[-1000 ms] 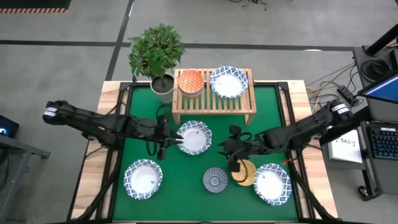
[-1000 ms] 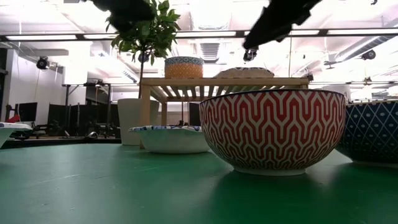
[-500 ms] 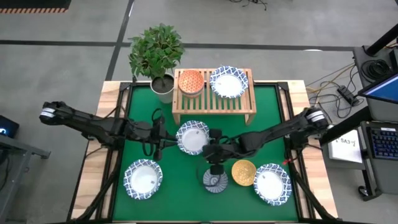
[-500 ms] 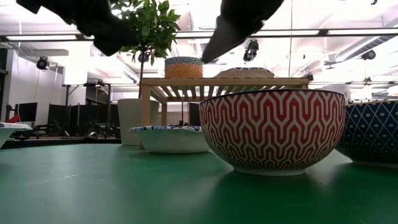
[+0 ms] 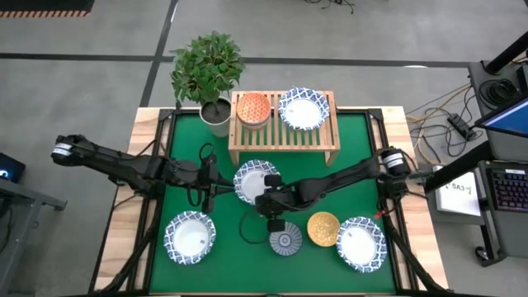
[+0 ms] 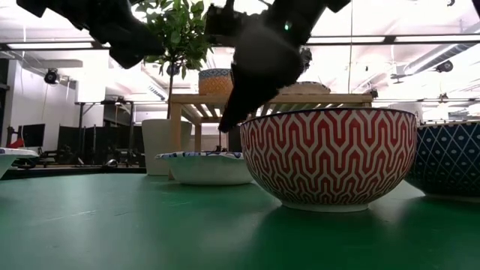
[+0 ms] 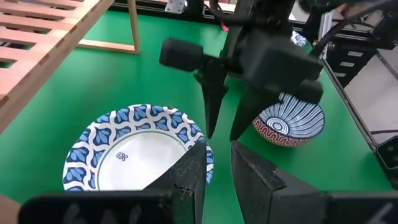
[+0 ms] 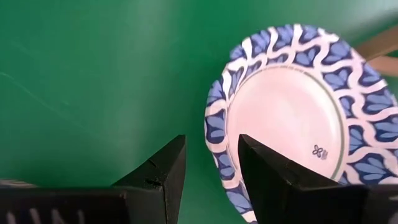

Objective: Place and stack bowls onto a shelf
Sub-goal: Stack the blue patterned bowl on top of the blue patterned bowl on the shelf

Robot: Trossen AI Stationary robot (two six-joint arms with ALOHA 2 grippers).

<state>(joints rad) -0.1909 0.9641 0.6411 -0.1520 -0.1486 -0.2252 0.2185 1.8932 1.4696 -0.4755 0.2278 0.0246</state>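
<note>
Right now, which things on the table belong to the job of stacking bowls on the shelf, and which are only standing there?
For the job:
shelf
orange bowl and white bowl, on the shelf
centre white bowl
left white bowl
right white bowl
striped bowl
yellow bowl

Only standing there:
plant

Two slim black jointed arms with white-banded elbows, black cable loops, each pincer [image 7: 219,177] ending in wedge-shaped dark fingers [image 8: 163,171]

Bright overhead lighting, low-view glare, motion blur
</note>
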